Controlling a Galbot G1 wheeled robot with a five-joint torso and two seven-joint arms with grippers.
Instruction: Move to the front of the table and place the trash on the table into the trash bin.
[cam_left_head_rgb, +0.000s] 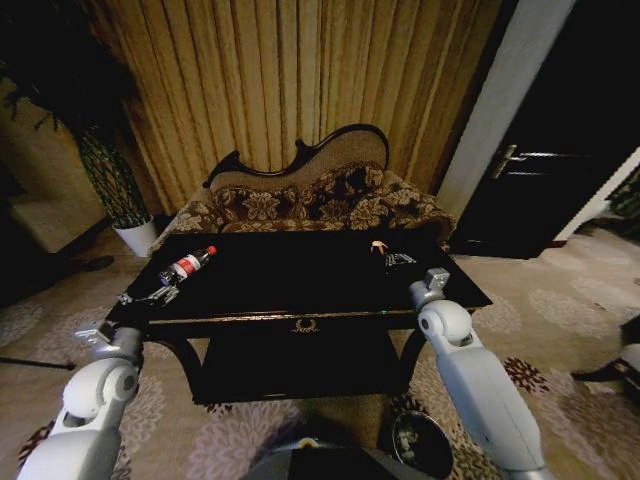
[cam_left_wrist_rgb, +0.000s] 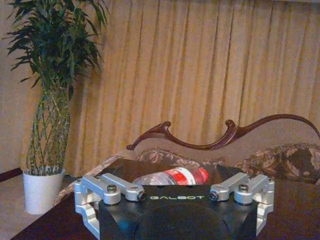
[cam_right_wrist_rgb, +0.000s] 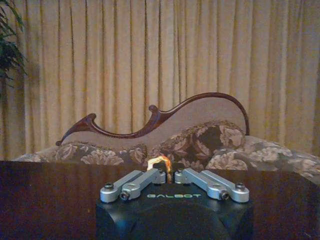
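Head view: both arms reach over the black table (cam_left_head_rgb: 300, 290)
The left gripper (cam_left_head_rgb: 160, 295) sits open just behind the plastic bottle (cam_left_head_rgb: 190, 264), which lies on its side and could roll away if bumped. The right gripper (cam_right_wrist_rgb: 174, 176), fingers nearly closed, most likely holds the orange-yellow scrap (cam_right_wrist_rgb: 159, 162). The trash bin (cam_left_head_rgb: 420, 442) waits on the floor

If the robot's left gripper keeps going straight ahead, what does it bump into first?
Probably the plastic bottle, lying on the table just ahead of the open left gripper. Depth is hard to judge.
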